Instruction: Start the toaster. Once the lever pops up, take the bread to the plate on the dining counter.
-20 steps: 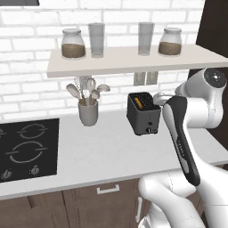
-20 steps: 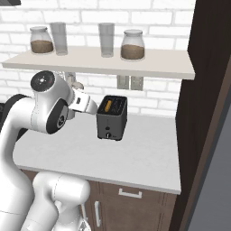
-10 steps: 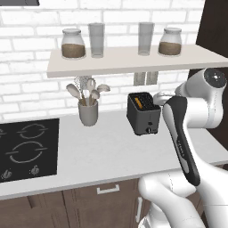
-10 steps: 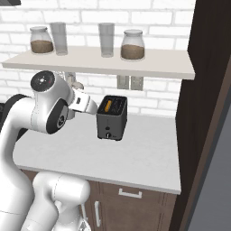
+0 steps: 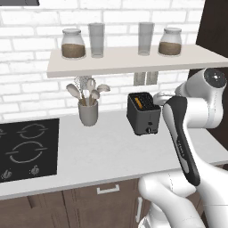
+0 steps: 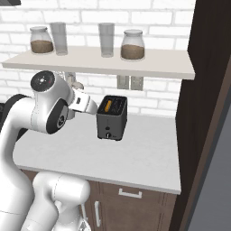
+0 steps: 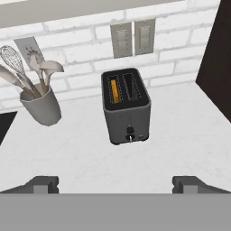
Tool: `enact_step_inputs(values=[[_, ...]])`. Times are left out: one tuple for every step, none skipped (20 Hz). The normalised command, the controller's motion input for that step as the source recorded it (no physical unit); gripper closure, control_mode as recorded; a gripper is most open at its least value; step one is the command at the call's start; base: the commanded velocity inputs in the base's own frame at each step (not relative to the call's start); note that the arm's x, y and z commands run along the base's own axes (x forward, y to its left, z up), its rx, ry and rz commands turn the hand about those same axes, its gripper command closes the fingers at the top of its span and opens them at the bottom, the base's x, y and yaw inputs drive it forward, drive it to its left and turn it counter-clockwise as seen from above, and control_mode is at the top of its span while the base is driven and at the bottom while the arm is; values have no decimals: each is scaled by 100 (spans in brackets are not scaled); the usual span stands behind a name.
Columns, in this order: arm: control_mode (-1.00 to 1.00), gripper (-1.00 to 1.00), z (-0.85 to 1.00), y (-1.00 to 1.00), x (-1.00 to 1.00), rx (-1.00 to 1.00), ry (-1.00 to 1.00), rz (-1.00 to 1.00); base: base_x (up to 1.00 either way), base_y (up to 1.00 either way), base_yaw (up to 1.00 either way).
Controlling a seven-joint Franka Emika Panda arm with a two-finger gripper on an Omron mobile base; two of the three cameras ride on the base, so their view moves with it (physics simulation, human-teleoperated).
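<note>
Toaster (image 7: 127,106) at frame centre on the bench (image 7: 180,135), bread (image 7: 115,91) upright in its left slot for toasting; jaws spread wide, empty, lined up below.

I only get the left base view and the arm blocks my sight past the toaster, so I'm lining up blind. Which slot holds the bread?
Observer: In the hand view the bread sits in the left slot of the toaster; the other slot is empty.
Operator: Is the gripper open?
Observer: Yes, the gripper is open, its fingertips spread wide and short of the toaster.
Operator: Anything on the toaster's right?
Observer: The right base view shows bare counter up to a dark cabinet wall.
</note>
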Motion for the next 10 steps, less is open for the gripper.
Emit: enact_step_inputs(values=[[-100,-100,0,0,0,0,0,0,0,0,0],[-100,-100,0,0,0,0,0,0,0,0,0],[-100,-100,0,0,0,0,0,0,0,0,0],[-100,-100,0,0,0,0,0,0,0,0,0],[-100,-100,0,0,0,0,0,0,0,0,0],[-100,-100,0,0,0,0,0,0,0,0,0],[-100,-100,0,0,0,0,0,0,0,0,0],[-100,-100,0,0,0,0,0,0,0,0,0],[-100,-100,0,0,0,0,0,0,0,0,0],[-100,-100,0,0,0,0,0,0,0,0,0]])
